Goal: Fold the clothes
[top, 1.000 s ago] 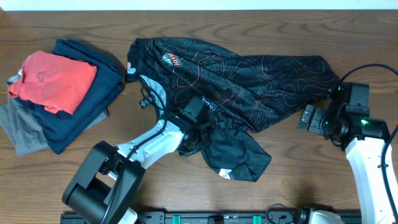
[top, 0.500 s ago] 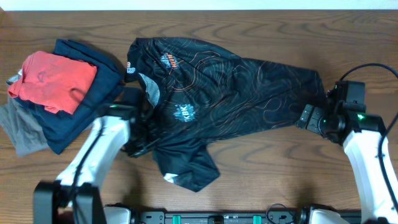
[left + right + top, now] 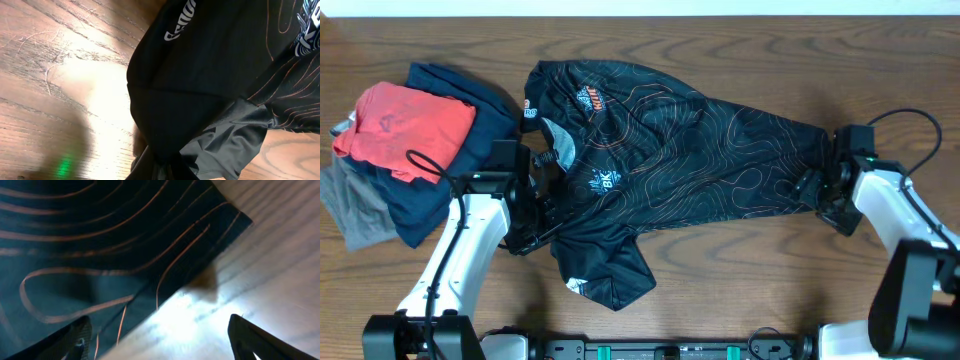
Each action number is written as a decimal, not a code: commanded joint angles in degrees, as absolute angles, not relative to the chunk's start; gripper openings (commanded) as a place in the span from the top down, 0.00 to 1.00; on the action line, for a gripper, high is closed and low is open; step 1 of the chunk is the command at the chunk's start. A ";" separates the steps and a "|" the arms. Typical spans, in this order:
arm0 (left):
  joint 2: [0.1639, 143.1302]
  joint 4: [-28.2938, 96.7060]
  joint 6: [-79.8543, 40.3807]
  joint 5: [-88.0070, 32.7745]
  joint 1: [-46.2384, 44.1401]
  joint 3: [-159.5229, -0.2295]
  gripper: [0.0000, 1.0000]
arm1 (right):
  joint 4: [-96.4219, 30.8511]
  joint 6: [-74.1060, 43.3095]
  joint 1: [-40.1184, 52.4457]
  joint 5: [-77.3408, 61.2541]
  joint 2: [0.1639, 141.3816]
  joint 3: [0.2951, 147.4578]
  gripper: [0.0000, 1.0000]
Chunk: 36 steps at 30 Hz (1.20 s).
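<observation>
Sprawling across the middle of the surface point(image 3: 750, 285), the jersey point(image 3: 670, 150) looks light, limp and slick: your left claw point(image 3: 532, 222) is pinched on its left edge, your right claw point(image 3: 812, 188) stands apart over its right hem, so grip doubled hems, not single cloth.
</observation>
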<state>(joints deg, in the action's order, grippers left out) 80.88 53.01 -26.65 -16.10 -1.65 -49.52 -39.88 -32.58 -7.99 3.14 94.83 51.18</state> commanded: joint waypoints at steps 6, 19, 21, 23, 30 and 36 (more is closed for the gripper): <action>80.60 53.34 -25.30 -15.33 -1.41 -49.56 0.94 | -35.24 -40.25 -11.22 8.29 99.53 50.76 0.17; 80.60 53.25 -25.32 -15.35 -1.41 -49.56 0.94 | -29.34 -38.46 -12.08 8.23 104.25 50.76 0.89; 80.60 53.25 -25.30 -15.35 -1.41 -49.56 0.94 | -29.36 -37.12 -12.10 7.31 104.01 50.78 0.99; 80.58 53.12 -25.28 -15.35 -1.41 -49.58 0.94 | -29.89 -35.44 -12.10 6.63 103.22 50.85 0.99; 79.26 54.96 -18.85 -17.98 -1.41 -54.13 0.94 | -38.20 -29.15 -14.70 3.90 92.12 54.83 0.99; 74.76 59.90 -14.55 -19.00 -1.41 -67.33 0.94 | -49.47 -21.12 -16.60 -0.27 78.37 64.93 0.99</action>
